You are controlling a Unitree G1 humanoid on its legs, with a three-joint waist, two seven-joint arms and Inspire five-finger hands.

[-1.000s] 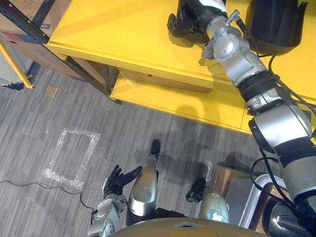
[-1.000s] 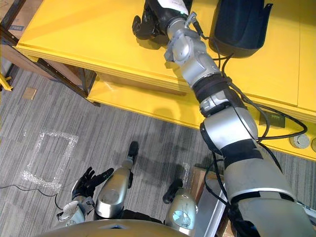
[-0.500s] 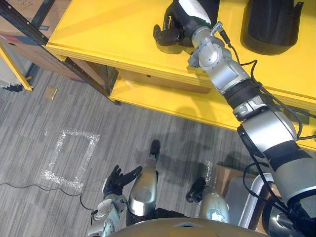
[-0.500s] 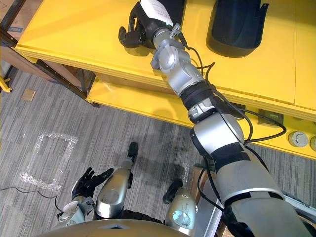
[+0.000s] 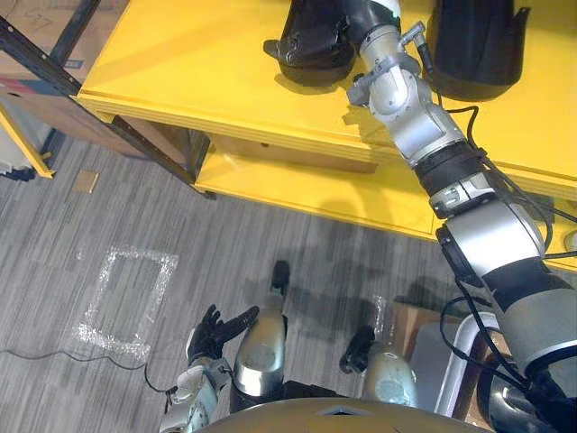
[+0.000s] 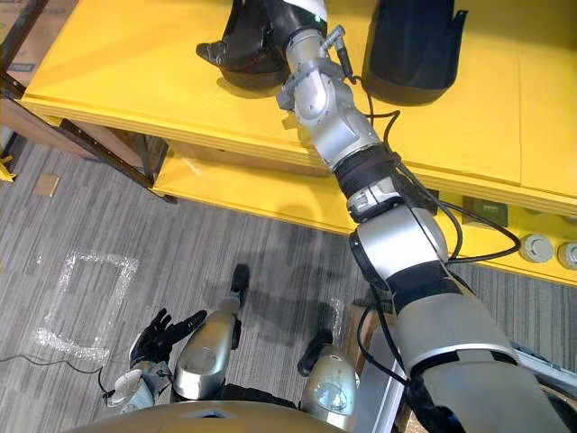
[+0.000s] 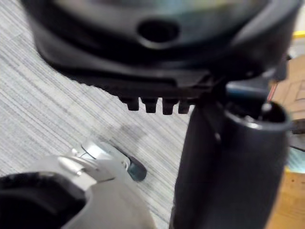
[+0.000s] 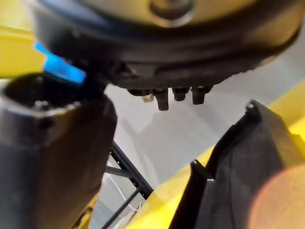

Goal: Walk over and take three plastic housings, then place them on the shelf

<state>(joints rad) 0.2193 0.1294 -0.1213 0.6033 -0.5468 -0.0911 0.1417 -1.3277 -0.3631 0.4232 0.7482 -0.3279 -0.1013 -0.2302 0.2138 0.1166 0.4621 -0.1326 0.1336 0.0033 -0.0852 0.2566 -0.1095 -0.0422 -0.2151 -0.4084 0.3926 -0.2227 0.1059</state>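
- Housings on the yellow worktop (image 5: pixel 180 63) number two, both of glossy black plastic.
- The left housing (image 5: pixel 306 45) has a rounded body. It sits far back on the surface, right at the end of my right arm.
- The right housing (image 5: pixel 473 50) looks taller and stands just on the other side of that arm, apart from the left one.
- My right arm is stretched far forward and up over the worktop's front edge. Its forearm passes between the two housings and the wrist turns toward the left housing.
- My right hand (image 8: pixel 157 43) is against the left housing's right side. In the wrist view the thumb (image 8: pixel 52 157) stands out straight, and the housing's dark wall and notched rim lie across a gap from it.
- The head cameras hide the right hand's fingers behind the housing, but they are spread, not clamped on it.
- My left hand (image 5: pixel 215 332) hangs low at my side over the grey carpet floor (image 5: pixel 135 207), fingers spread and relaxed, holding nothing.
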